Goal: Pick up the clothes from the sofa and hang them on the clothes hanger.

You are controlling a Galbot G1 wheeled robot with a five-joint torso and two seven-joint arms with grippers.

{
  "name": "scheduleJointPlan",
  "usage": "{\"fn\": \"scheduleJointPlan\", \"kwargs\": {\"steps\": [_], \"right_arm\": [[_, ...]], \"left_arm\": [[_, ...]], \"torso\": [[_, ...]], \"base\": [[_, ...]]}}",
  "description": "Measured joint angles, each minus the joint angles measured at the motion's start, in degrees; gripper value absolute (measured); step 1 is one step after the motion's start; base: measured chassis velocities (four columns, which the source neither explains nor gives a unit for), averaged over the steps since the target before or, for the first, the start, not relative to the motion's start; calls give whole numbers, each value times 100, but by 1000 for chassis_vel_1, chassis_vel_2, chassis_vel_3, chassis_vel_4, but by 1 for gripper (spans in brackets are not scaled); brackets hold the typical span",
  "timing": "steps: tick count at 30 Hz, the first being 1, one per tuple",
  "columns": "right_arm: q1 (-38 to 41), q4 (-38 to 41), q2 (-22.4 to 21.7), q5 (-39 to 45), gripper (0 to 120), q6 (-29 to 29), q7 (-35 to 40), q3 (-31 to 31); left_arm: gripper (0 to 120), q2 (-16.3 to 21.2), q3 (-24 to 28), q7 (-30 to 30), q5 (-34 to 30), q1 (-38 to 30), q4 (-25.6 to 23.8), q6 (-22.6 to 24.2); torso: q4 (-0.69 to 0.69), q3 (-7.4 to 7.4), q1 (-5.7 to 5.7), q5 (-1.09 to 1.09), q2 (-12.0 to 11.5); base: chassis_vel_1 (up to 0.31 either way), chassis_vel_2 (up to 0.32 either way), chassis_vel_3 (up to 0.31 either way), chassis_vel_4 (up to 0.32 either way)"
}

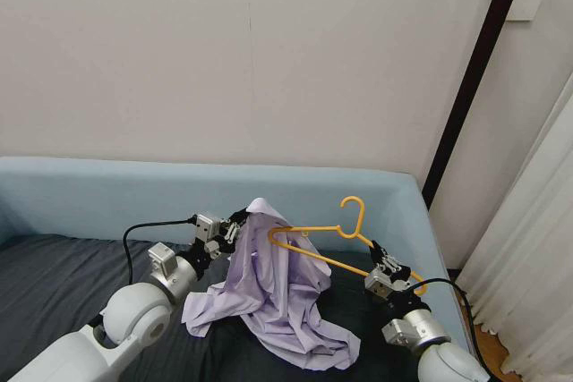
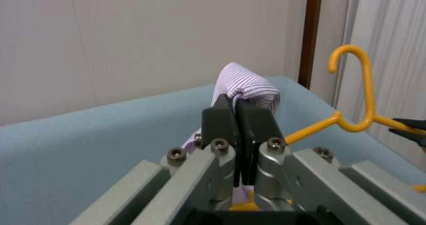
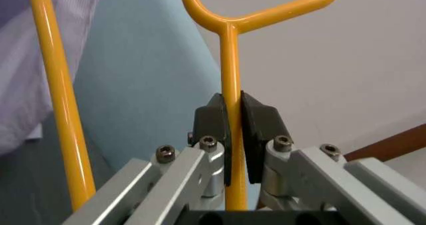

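1. Wall (image 1: 224, 51): plain, pale, rising behind both grippers.
2. Sofa (image 1: 89, 190): light blue backrest running behind both grippers, w/ dark seat cushion (image 1: 54, 284) lying under them.
3. Curtain (image 1: 528, 248): white, hanging beyond the right gripper, past the sofa end, beside a dark post (image 1: 470, 78).
4. Shirt (image 1: 277, 301): lavender, finely striped. Top fold is being pinched at the left gripper's tips and is standing up above them (image 2: 246, 85). The rest is draping down from there & btwn the two grippers, w/ the hem pooling on the seat cushion.
5. Clothes hanger (image 1: 349, 266): yellow, w/ the hook pointing up. It is reaching from the right gripper across toward the left gripper, the far end running into the shirt's folds (image 3: 27, 60).
6. Left gripper (image 1: 240, 218): fingers are pressing together on the shirt fold, no gap showing (image 2: 236, 103). Hanger hook (image 2: 362, 85) is showing just beyond it.
7. Right gripper (image 1: 383, 261): jaws are clamping one hanger bar btwn the pads, nearly closed (image 3: 232, 103). A second bar (image 3: 60, 100) is passing alongside, apart from the pads.
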Motion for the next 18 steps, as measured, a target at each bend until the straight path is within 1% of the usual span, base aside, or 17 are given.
{"fn": "scheduleJointPlan", "kwargs": {"steps": [5,9,14,16,18], "right_arm": [[154,83,11,275,5,-47,0,-113],[247,118,-34,331,5,-1,-27,-167],[381,70,-54,-20,5,47,-166,-216],[446,-50,-37,-387,5,51,-300,-224],[546,-128,-17,-384,5,-31,-391,-324]], "left_arm": [[0,-79,81,-16,153,96,-33,-36],[0,-163,144,-1,326,119,26,-91],[0,-330,259,19,549,94,144,-151],[0,-447,325,19,578,69,148,-178],[0,-581,389,17,583,55,119,-222]], "torso": [[0,0,0,0,0],[-1,0,1,0,0],[0,0,0,-1,0],[-1,0,1,0,0],[-2,0,0,0,0]], "base": [[0,0,0,0],[0,0,0,0],[0,0,0,0],[0,0,0,0],[0,0,0,0]]}}
